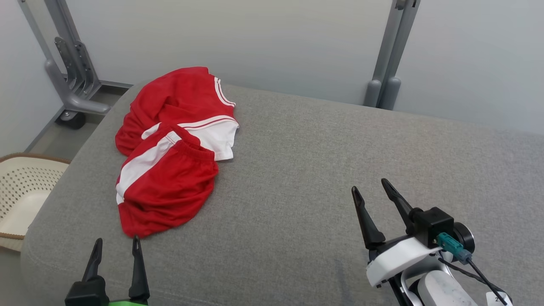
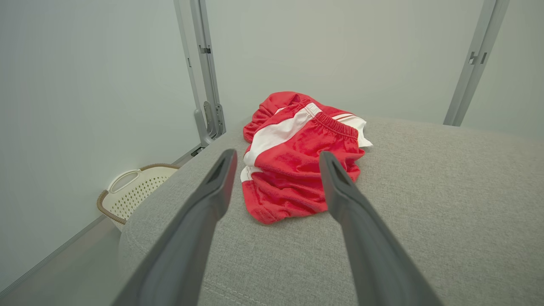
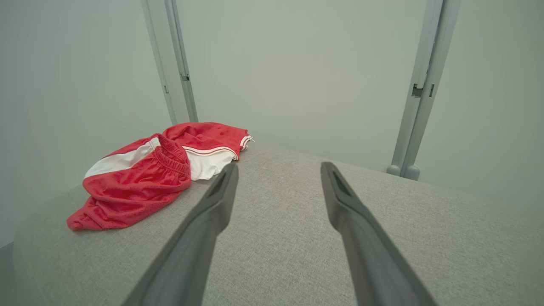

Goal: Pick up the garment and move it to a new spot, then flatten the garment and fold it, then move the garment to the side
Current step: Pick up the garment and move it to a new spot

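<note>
Both pairs of jaws stand spread wide with nothing between them. The left gripper point(image 1: 117, 239) point(image 2: 276, 156) hangs at the near left over the grey upholstered surface point(image 1: 323, 161), its dark fingertips just short of the near hem of the red-and-white garment point(image 1: 170, 170) but not touching it. The right gripper point(image 1: 369, 185) point(image 3: 279, 166) hovers at the near right over bare fabric, well apart from the garment. The garment lies crumpled on the left part of the surface, towards the far left corner: a red section with a gathered elastic band and a broad white stripe sits nearest, overlapping a red and white section with thin red and white trim lines behind it. In the left wrist view it point(image 2: 293, 165) lies straight ahead between the two fingers; in the right wrist view it point(image 3: 140, 182) lies off to the left. A cream perforated basket point(image 1: 21, 187) point(image 2: 136, 191) with a brown rim stands on the floor left of the surface. Grey metal frame posts point(image 1: 386, 72) rise against the pale wall at the far side.
</note>
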Controlling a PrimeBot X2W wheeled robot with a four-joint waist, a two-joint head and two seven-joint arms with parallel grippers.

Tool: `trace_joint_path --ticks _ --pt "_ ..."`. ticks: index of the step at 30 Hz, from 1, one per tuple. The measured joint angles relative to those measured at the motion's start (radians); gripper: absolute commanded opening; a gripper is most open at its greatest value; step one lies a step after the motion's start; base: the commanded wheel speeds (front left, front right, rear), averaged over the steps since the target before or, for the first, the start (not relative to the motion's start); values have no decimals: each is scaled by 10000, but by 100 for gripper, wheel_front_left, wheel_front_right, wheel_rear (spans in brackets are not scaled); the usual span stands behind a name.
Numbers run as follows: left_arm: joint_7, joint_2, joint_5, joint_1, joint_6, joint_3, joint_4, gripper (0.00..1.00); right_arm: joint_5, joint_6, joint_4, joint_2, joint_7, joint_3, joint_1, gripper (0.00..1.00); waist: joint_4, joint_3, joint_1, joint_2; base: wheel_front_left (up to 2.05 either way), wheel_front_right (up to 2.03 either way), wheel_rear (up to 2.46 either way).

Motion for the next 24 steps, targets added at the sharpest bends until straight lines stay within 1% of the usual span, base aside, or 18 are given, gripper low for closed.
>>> trace_joint_path --ticks 4,8,9,13,16,18,21,24 --pt "2 38 2 -151 0 -19 50 100 -71 -4 -19 -35 0 -56 -38 100 -160 116 0 0 0 0 0" --pt "148 284 15 -755 -4 44 140 100 -121 -17 -111 -59 0 -123 -176 100 -298 271 0 0 0 0 0" --pt "359 389 15 -1155 -59 54 224 100 -144 -48 -171 -96 0 -165 -219 100 -354 373 0 0 0 0 0" --pt "897 476 -105 -2150 -224 82 430 100 -201 -46 -255 -255 0 -196 -415 100 -454 651 0 0 0 0 0" --pt "1365 506 -476 -2964 -328 249 761 100 -316 -44 -351 -345 0 -192 -669 100 -541 904 0 0 0 0 0" --pt "1699 516 -619 -3432 -328 347 1099 100 -347 -29 -399 -355 -2 -159 -852 100 -611 1089 0 0 0 0 0" --pt "2119 529 -777 -4030 -328 512 1505 100 -529 90 -470 -368 2 -27 -1104 100 -740 1381 0 0 0 0 0" --pt "2545 558 -918 -4643 -326 591 1852 100 -604 100 -593 -401 10 27 -1352 100 -902 1688 0 0 0 0 0"
